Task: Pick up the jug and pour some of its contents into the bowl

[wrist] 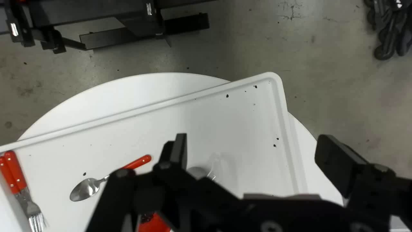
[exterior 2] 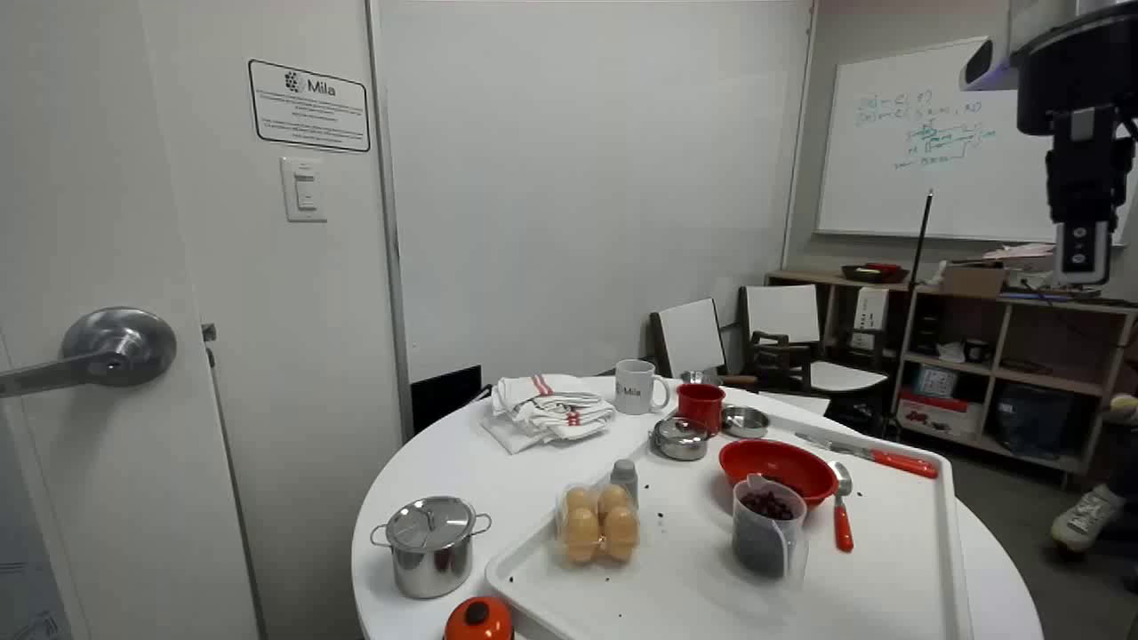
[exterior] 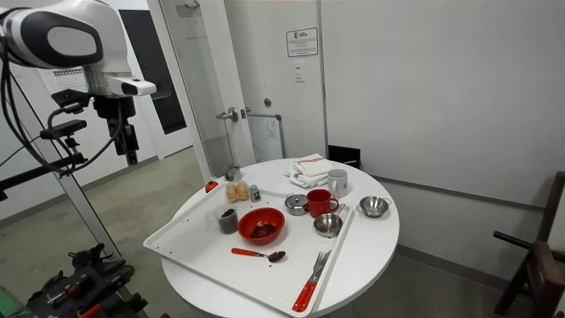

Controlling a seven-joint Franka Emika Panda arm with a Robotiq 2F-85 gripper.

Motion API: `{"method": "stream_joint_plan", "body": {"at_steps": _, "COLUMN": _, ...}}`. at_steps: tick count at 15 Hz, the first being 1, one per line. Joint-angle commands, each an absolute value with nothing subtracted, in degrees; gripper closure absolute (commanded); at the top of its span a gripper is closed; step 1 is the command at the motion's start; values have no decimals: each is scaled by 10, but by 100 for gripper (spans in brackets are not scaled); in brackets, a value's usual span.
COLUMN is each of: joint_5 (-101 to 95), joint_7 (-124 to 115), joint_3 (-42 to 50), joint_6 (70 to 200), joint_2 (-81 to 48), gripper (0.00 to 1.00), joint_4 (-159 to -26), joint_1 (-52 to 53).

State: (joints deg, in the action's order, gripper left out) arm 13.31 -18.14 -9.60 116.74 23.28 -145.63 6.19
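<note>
In the wrist view we see the gripper (wrist: 252,149) spread wide, its two jaws well apart. In an exterior view we find it hanging from the white arm (exterior: 84,39), higher than the table (exterior: 362,251) and out past its left edge. Back in the wrist view, the white tray (wrist: 219,122) lies below, one corner jutting over the table's curved edge.

On it the clear jug (exterior 2: 757,547), holding dark beans (exterior 2: 767,505), stands upright just beside the red bowl (exterior: 260,216); whether the two touch we cannot tell. We see dark beans in the bottom of the bowl too.

In an exterior view we see a red-handled spoon (exterior: 247,252) in front of the bowl, and a fork (exterior: 318,263) and a knife (exterior: 310,295) side by side at the tray's near corner. A shallow steel pan (exterior: 329,225), a red mug (exterior: 318,203) and a lidded steel pan (exterior: 295,205) stand toward the tray's right corner; packed eggs (exterior: 242,191) and a grey shaker (exterior: 255,194) stand near its far corner.

Off the tray, folded towels (exterior: 311,170) lie near the table's far edge, a Mila mug (exterior 2: 634,391) just beside them, and a two-handled steel bowl (exterior: 374,206) sits by the right edge. Near the left edge we find a lidded steel pot (exterior 2: 433,551).
</note>
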Motion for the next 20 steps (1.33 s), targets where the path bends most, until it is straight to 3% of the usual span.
{"method": "stream_joint_plan", "body": {"at_steps": 1, "joint_5": 133, "joint_7": -182, "joint_3": -95, "joint_6": 1167, "joint_2": 233, "gripper": 0, "joint_4": -1456, "joint_1": 62}}
{"method": "stream_joint_plan", "body": {"at_steps": 7, "joint_5": 133, "joint_7": -182, "joint_3": -95, "joint_6": 1167, "joint_2": 233, "gripper": 0, "joint_4": -1456, "joint_1": 62}}
{"method": "stream_joint_plan", "body": {"at_steps": 15, "joint_5": 126, "joint_7": -475, "joint_3": -155, "joint_6": 1272, "joint_2": 204, "gripper": 0, "joint_4": -1454, "joint_1": 35}}
{"method": "stream_joint_plan", "body": {"at_steps": 20, "joint_5": 144, "joint_7": -483, "joint_3": -146, "joint_6": 1293, "joint_2": 161, "gripper": 0, "joint_4": -1448, "joint_1": 59}}
